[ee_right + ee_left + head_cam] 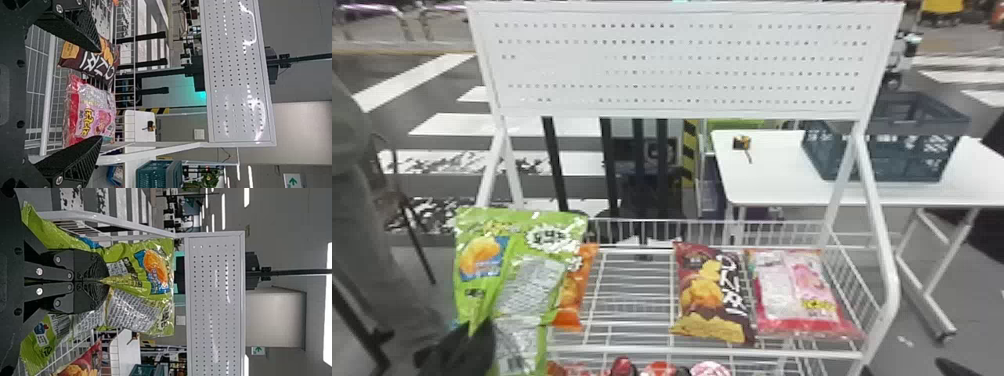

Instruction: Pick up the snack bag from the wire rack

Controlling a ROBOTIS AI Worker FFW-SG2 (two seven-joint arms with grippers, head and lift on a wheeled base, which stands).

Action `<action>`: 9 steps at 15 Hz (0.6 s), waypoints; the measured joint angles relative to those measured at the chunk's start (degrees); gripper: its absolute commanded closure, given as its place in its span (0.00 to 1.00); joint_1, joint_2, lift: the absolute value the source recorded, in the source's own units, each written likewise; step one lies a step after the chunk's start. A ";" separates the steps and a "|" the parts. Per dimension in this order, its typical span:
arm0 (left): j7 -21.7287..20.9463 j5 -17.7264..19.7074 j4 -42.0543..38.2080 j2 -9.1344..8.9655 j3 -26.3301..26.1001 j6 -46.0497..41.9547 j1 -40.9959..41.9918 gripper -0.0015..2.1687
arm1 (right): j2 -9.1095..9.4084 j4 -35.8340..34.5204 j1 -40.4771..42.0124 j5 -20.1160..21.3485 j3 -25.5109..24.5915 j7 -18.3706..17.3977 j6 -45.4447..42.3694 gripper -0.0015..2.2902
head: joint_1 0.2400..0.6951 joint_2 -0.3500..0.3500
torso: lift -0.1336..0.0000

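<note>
We see the white wire rack [707, 351] as the largest thing, with its perforated panel [682, 65] standing upright above the basket shelf. Behind its right side, we have a white table [772, 192] with a dark blue-green crate [887, 160] on it.

The green snack bag [482, 300] is the biggest bag. We find it held upright at the rack's left edge, covering the front left corner from the head view. Our left hand [477, 336] is clamped on it; in the left wrist view, the fingertips pinch a fold of its wrapper, and the bag spreads out around them.

Our right hand [101, 94] has its fingers well apart, with the pink bag [92, 111] and the brown bag beyond them. We see the pink bag lying near the shelf's right edge, and the brown bag [714, 295] just beside it, on the left. The orange bag [575, 290] lies near the left edge, partly hidden by the green one.

Below the front edge, we can make out small red packages [659, 369]. On the table's far left corner sits a little yellow and black item [741, 143].
</note>
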 measured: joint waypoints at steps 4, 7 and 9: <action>0.00 0.00 0.06 -0.07 0.00 0.00 -0.02 0.84 | 0.00 -0.07 0.00 0.00 0.00 0.00 0.41 0.05 | 0.57 0.50 | 1.00; 0.00 0.00 0.09 -0.09 0.00 0.00 -0.04 0.84 | 0.00 -0.07 0.00 0.00 0.00 0.00 0.54 0.05 | 0.57 0.50 | 1.00; 0.00 0.00 0.09 -0.09 0.01 0.00 -0.07 0.84 | 0.00 0.07 -0.02 0.00 0.01 -0.01 0.73 0.05 | 0.57 0.50 | 1.00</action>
